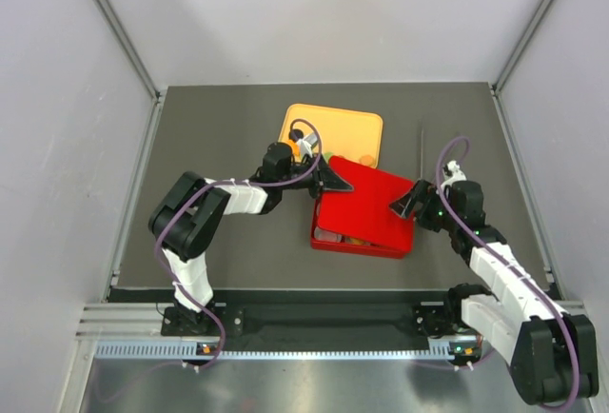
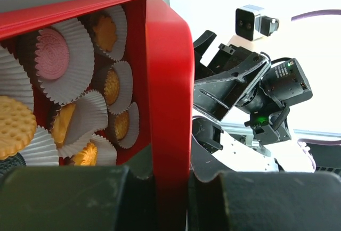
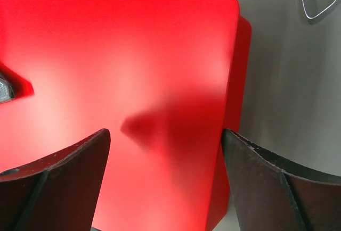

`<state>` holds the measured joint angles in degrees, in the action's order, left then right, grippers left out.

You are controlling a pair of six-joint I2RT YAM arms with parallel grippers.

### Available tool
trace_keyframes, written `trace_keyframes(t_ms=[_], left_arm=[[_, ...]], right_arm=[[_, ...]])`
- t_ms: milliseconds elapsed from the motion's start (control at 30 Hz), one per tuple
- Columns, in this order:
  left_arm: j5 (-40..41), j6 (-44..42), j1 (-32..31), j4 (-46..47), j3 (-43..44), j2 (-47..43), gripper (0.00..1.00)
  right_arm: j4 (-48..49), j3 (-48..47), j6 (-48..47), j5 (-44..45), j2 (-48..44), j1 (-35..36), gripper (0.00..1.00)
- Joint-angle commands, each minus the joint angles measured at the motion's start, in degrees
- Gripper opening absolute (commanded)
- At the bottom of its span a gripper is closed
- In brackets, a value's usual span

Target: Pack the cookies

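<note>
The table [image 1: 219, 147] is dark and matte. On it a glossy red lid [image 1: 366, 194] with rounded corners lies askew over its box [image 1: 381, 247], beside a flat yellow tray [image 1: 347, 127]. The left claw [image 1: 335, 181] pinches the lid's rim. The right claw [image 3: 165, 140] hangs spread over its right edge. Round, patterned cookies [image 2: 51, 54] sit inside the box in fluted white paper cups [image 2: 80, 79], and a few lie on the tray.

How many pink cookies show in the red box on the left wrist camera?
1. The pink cookie sits in a white paper cup at the upper left of the red box's visible part, among orange ones. More may be hidden under the lid.
</note>
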<state>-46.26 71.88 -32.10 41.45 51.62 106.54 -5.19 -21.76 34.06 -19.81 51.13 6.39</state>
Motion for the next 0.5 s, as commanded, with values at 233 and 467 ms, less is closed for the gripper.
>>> trace_keyframes(t_ms=[233, 467], left_arm=[[-2.43, -2.00, 1.77, 4.08, -1.52, -0.63, 0.31], [-3.22, -3.32, 3.97, 2.85, -2.92, -2.30, 0.38]], right_arm=[[3.78, -0.30, -0.58, -0.75, 1.69, -0.86, 0.79], [3.87, -0.21, -0.40, -0.49, 2.48, -0.94, 0.73]])
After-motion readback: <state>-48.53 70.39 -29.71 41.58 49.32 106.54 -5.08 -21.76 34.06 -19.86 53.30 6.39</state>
